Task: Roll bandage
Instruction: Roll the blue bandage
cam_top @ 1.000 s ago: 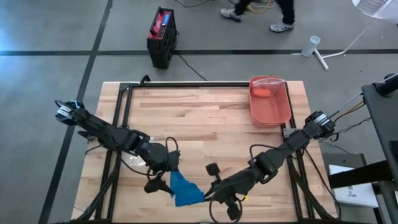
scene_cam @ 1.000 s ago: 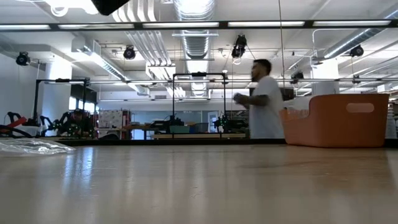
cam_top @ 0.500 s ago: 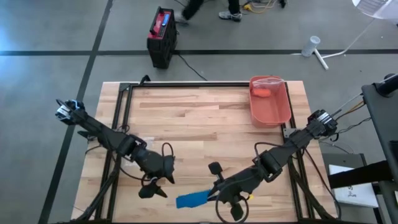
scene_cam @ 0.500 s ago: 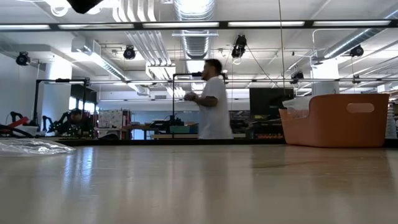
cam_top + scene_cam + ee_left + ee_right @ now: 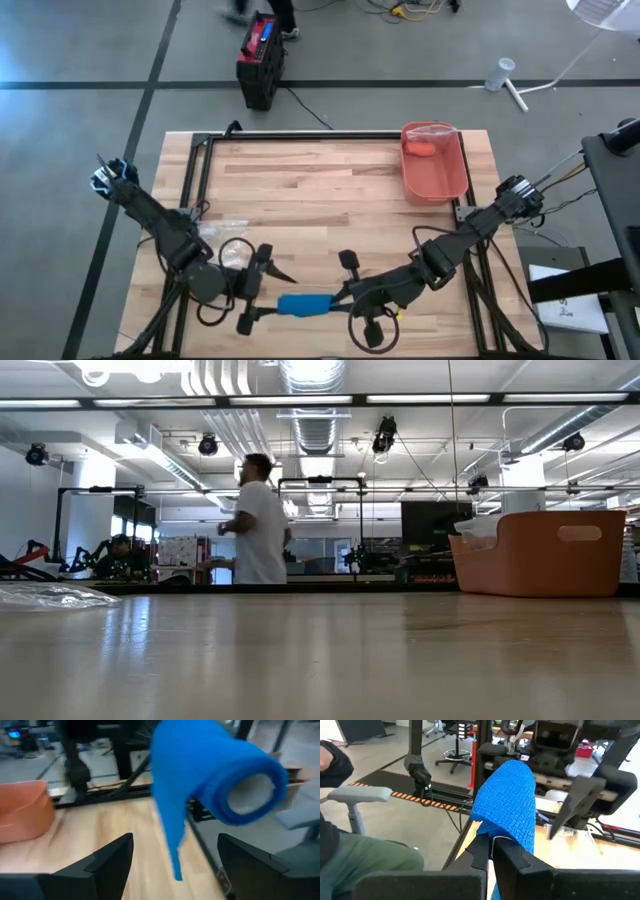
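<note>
Blue bandage roll [image 5: 304, 304] near the front edge of the wooden tabletop [image 5: 320, 190], between the two tools, long axis lying across from left to right. Right tool [image 5: 338, 300] at the roll's right end, fingers [image 5: 479, 851] pressed together, pinching the bandage. In the right wrist view, roll [image 5: 508, 804] pointing straight away from the fingers toward the other arm. Left tool [image 5: 262, 291] just off the roll's left end, fingers [image 5: 107, 857] spread, not touching it. In the left wrist view, open pale core of the roll [image 5: 220, 775] facing the camera, a loose flap of blue hanging from it. Orange bin [image 5: 434, 162] at the far right corner, well apart. Clear plastic wrapper [image 5: 222, 228] near the left arm.
</note>
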Available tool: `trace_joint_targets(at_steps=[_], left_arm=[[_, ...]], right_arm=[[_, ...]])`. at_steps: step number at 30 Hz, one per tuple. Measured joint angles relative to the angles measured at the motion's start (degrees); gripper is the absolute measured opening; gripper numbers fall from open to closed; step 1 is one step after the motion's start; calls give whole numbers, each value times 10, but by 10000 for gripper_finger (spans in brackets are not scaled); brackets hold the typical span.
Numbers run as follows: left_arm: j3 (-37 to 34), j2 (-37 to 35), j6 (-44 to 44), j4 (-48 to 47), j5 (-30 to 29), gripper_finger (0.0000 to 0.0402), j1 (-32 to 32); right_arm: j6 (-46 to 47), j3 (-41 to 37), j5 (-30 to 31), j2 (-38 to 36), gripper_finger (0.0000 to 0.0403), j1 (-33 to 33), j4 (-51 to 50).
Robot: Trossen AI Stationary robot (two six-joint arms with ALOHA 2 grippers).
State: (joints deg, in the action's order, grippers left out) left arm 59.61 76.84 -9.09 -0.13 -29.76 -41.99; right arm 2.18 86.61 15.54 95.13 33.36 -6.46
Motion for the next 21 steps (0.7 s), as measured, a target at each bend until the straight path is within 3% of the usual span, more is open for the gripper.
trace_joint_targets(at_steps=[4, 13, 21], left_arm=[[-46, 0, 18, 92, 3, 283, 2], [-185, 0, 97, 437, -4, 282, 21], [-195, 1, 116, 466, 22, 240, 37]], right_arm=[[-1, 0, 10, 0, 8, 0, 0], [-18, 0, 20, 0, 8, 0, 14], [-42, 0, 40, -1, 8, -11, 59]])
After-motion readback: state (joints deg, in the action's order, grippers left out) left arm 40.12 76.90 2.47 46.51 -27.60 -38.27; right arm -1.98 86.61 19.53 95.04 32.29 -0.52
